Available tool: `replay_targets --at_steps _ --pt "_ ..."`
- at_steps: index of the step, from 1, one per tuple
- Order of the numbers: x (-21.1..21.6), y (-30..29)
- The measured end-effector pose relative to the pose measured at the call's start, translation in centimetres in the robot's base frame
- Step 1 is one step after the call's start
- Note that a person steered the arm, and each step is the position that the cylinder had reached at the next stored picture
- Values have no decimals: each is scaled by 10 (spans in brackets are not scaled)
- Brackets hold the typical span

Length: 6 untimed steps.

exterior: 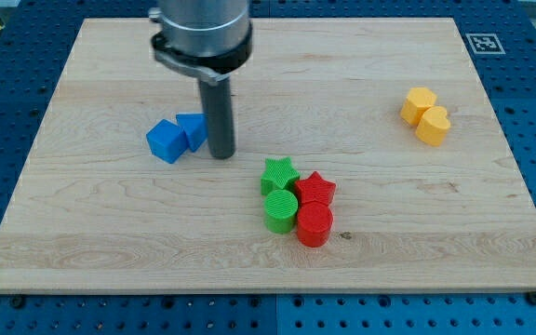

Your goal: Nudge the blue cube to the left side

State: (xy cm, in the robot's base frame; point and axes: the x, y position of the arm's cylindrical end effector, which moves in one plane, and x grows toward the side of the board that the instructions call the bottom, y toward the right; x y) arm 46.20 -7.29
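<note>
Jaws we have none: our rod ends in my tip [221, 154], just right of the blue cube [167, 140] and second blue block [194, 130], left of the worktop [110, 242] centre. Nearer the bottom edge cluster the red cylinder [314, 224], green cylinder [280, 210], red star [315, 189] and green star [278, 174]; two yellow blocks [425, 115] sit toward the top right corner.

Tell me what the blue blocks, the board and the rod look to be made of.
Blue cube and the second blue block: likely matte plastic, with fine ridges as on printed parts. Board: pale wood with a smooth finish; grain lines and joined planks show. My tip, just at the view's right of the blue blocks: dark rod with a dull sheen; metal or plastic, cannot tell.
</note>
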Motion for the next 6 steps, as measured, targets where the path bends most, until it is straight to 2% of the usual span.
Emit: replay_targets --at_steps 1,2,4,6 --pt "12 -20" --pt "21 -64" --pt "-11 -136" --pt "-17 -133"
